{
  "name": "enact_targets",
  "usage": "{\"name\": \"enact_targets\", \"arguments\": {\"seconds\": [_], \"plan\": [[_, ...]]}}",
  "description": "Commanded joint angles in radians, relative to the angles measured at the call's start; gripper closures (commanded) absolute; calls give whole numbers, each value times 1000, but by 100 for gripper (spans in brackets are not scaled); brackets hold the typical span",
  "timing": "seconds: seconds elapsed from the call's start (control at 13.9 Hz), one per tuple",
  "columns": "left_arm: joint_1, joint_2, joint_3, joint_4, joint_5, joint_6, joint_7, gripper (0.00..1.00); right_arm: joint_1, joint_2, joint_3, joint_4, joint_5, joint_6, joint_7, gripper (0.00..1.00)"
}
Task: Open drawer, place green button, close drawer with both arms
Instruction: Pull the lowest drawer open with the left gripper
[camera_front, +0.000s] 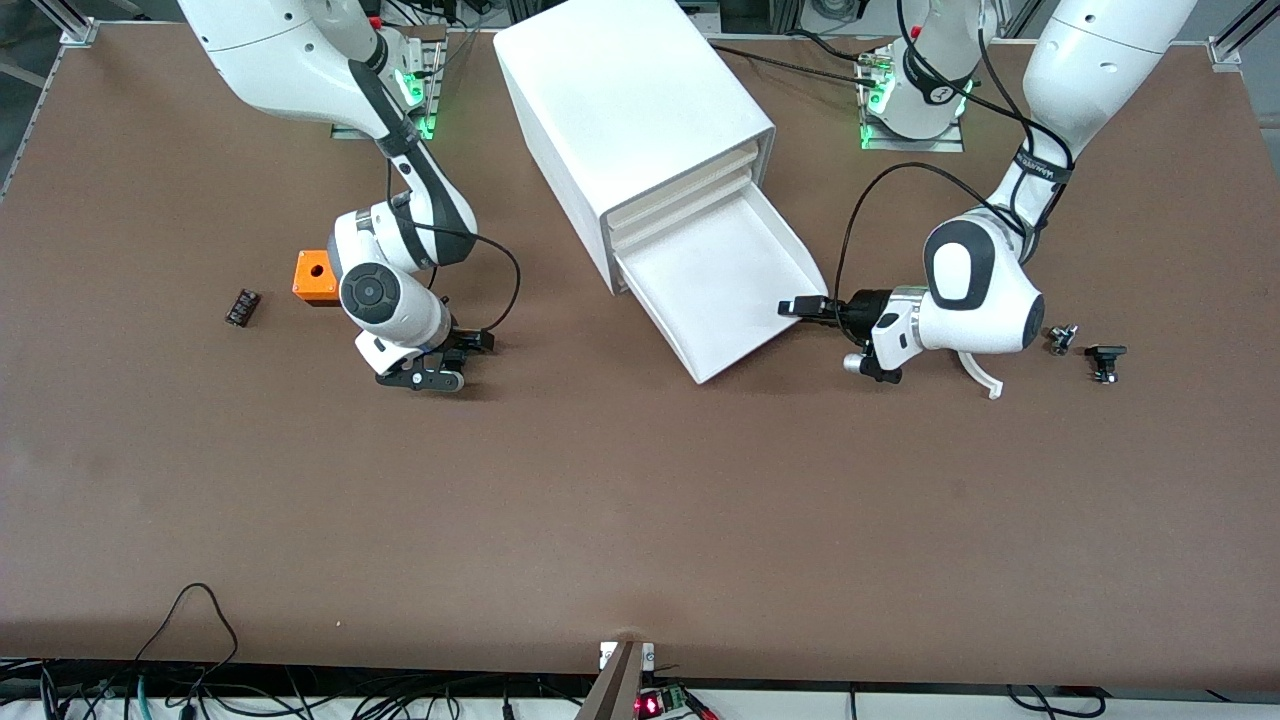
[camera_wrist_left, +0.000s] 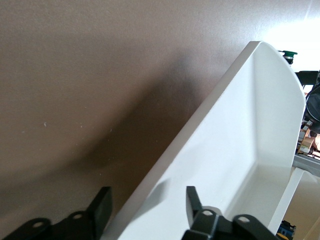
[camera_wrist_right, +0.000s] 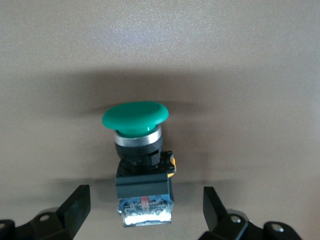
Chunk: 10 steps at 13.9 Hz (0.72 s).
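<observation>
**Green button lying between open fingers, drawer already out**

Brown bench is lying bare along the edge nearest the front camera. Farther in, the right hand is sitting low at the bench toward the right arm's end, fingers spread wide and gripping nothing — the button is lying on its side between them, untouched. The step in hand looks like the pickup: closing squarely on the black body, then lifting and carrying it over the tray.

The left hand is straddling the front wall of the drawer, fingers parted either side, not clamped. The drawer is standing pulled out of the white cabinet, empty.

Small black parts are lying toward the left arm's end; an orange cube toward the right arm's. Aluminium framing is edging the bench corners.
</observation>
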Motion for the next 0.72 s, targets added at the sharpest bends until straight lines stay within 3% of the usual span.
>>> {"name": "enact_targets", "arguments": {"seconds": [0.0, 0.07, 0.22, 0.43, 0.65], "plan": [[-3, -26, -6, 3, 17, 14, -23, 0, -1, 10, 2, -5, -18, 39, -12, 19], [2, -33, 0, 38, 20, 12, -23, 0, 1, 17, 2, 8, -18, 38, -12, 40], [66, -88, 20, 87, 31, 9, -23, 0, 1, 21, 4, 34, -21, 28, -24, 64], [101, -162, 26, 107, 55, 34, -12, 0, 1, 18, 4, 50, -21, 21, -47, 77], [159, -298, 43, 110, 236, 25, -22, 0, 1, 10, 4, 114, -21, -66, -81, 80]]}}
